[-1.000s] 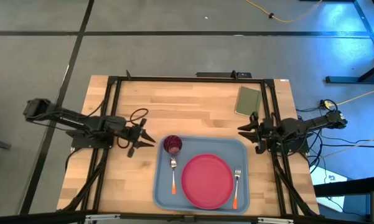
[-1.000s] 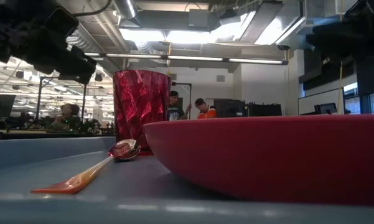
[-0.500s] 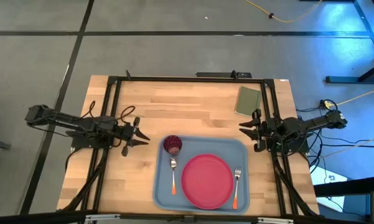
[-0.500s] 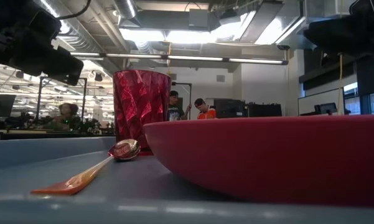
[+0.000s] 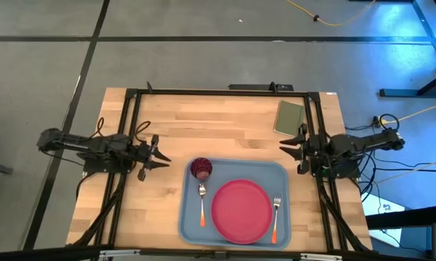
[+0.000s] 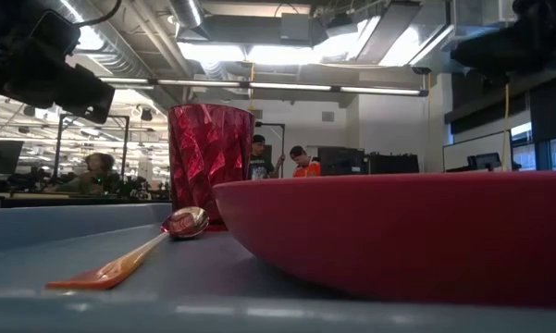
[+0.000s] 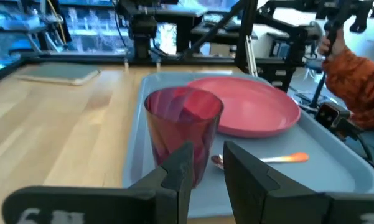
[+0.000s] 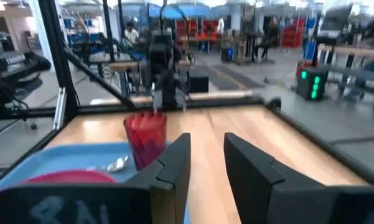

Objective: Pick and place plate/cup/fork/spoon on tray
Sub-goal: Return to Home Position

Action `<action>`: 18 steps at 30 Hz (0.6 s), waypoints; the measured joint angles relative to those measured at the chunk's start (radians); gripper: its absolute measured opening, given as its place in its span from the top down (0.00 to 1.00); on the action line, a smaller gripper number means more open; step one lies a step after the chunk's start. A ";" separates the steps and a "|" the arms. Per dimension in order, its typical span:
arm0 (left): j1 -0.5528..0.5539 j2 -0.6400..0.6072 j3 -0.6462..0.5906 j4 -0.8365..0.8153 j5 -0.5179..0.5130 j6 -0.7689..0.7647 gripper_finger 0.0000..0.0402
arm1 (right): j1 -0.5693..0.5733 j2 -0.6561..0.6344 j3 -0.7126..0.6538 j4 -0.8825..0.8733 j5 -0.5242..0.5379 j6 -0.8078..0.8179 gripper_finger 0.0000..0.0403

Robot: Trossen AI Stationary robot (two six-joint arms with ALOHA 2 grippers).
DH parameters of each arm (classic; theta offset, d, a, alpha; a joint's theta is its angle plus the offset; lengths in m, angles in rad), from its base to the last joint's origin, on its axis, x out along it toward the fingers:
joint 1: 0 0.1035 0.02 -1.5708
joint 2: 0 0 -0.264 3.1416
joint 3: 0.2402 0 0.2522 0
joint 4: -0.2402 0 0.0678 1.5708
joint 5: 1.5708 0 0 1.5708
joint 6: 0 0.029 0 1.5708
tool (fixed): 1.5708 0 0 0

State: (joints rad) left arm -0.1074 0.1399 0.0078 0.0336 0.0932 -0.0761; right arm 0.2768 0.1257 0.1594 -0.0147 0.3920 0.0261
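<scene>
The light blue tray (image 5: 192, 221) lies at the table's near middle. On it rest the pink-red plate (image 5: 241, 211), the dark red cup (image 5: 201, 168) upright at its far left corner, the spoon (image 5: 202, 203) left of the plate and the fork (image 5: 275, 216) right of it. My left gripper (image 5: 159, 154) hovers level just left of the tray, open, pointing at the cup (image 7: 183, 124). My right gripper (image 5: 289, 150) hovers level at the tray's far right corner, open, with nothing between its fingers (image 8: 174, 162).
A green pad (image 5: 289, 117) lies at the table's far right. Black frame rails run along the left, right and far sides of the table. Bare wood stretches between the tray and the far rail. People sit in the room beyond.
My left gripper has drawn back toward the table's left edge, away from the cup and tray, staying open. My right gripper has lifted a little and rolled slightly at the tray's far right corner. The things on the tray have kept still.
</scene>
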 joint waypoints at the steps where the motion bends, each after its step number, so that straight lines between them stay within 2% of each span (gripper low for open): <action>1: 0.000 -0.010 0.000 -0.004 -0.003 0.000 0.80 | 0.000 0.000 0.010 0.008 -0.001 -0.019 0.75; 4: 0.000 -0.035 0.001 -0.008 -0.017 0.000 0.80 | 0.000 -0.002 0.012 0.013 -0.002 -0.063 0.75; 8: 0.000 -0.054 0.001 -0.010 -0.027 -0.001 0.80 | 0.000 -0.002 0.006 -0.013 -0.027 -0.027 0.75; 13: 0.000 -0.069 0.001 -0.014 -0.043 -0.028 0.80 | 0.000 -0.003 -0.072 0.117 -0.137 -0.083 0.75; 18: 0.000 -0.069 0.001 -0.018 -0.090 -0.077 0.80 | 0.000 -0.009 -0.142 0.217 -0.150 -0.106 0.75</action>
State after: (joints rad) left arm -0.1072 0.0711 0.0086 0.0156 0.0029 -0.1532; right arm 0.2771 0.1165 0.0173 0.2027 0.2417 -0.0800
